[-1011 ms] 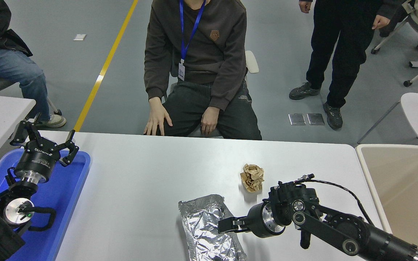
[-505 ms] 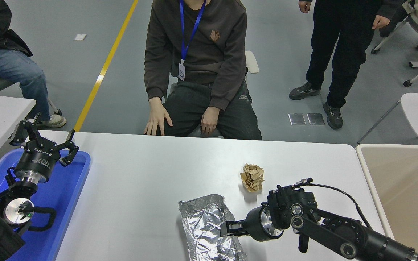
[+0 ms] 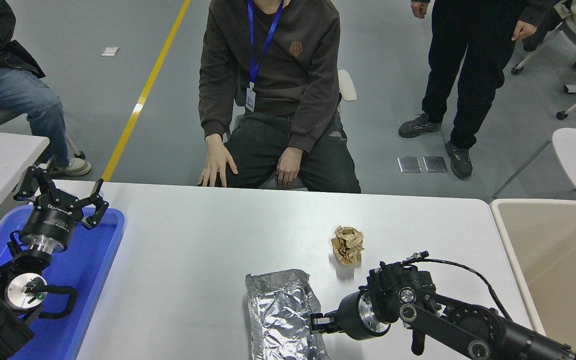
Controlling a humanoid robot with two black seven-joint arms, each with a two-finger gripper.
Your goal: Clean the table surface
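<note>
— Table surface (image 3: 208,250) first: where does it sit relative to the right gripper (image 3: 316,323)?

— It spreads under everything, the wide white-grey top running from the blue tray (image 3: 95,270) at the left to the beige bin (image 3: 505,235) at the right. The right gripper hangs low over its near edge, its fingertips at the right edge of the foil sheet (image 3: 280,315). Whether its fingers are spread or pinching cannot be told; they are small, dark and partly against the foil.

— How would the things on it handle?

— The tabletop itself looks stiff, smooth and matte, so litter would likely slide on it rather than catch. The foil looks light, thin and crinkled; it should crush easily and could skate away if pushed sideways. A raised wrinkle along its right edge seems the best place to take hold. Beyond the gripper, the crumpled brown paper ball (image 3: 348,244) looks light and springy, best gripped across its middle.

— And the left gripper (image 3: 63,195)?

— Parked above the blue tray at the lower left, fingers splayed apart.

— What differs from half a second ago?

— The right arm has drawn lower and nearer the camera, the gripper's tip sliding down along the foil's right edge. The foil's near end seems slightly shifted. The paper ball and left arm are unchanged.
</note>
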